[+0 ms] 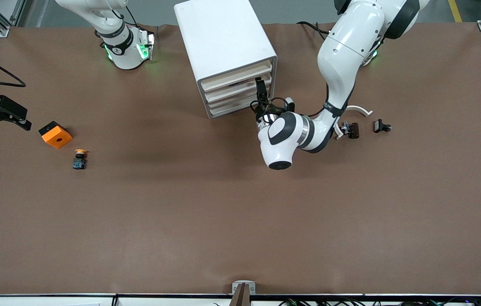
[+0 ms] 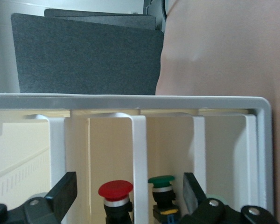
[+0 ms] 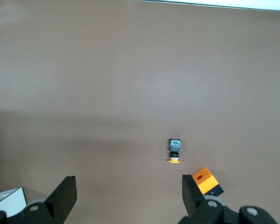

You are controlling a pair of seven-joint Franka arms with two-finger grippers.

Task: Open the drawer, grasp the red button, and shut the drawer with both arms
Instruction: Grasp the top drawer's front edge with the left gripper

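Note:
The white cabinet [image 1: 223,34] stands at the robots' edge of the table, its four cream-fronted drawers [image 1: 240,87] facing the front camera; none is clearly pulled out. My left gripper [image 1: 261,95] is open right in front of the drawers. In the left wrist view the cabinet frame [image 2: 130,100] fills the lower part of the picture. The red-capped button [image 2: 115,191] stands in one drawer slot, between my open left gripper's [image 2: 128,193] fingers. The button is hidden in the front view. My right gripper [image 1: 6,125] waits open and empty over the right arm's end of the table [image 3: 128,193].
A green-capped button [image 2: 161,182] stands in the slot beside the red one. A yellow-capped button [image 1: 80,159] [image 3: 175,150] and an orange block [image 1: 55,134] [image 3: 206,179] lie near the right gripper. Small black parts [image 1: 349,129] and a white curved piece [image 1: 359,109] lie beside the left arm.

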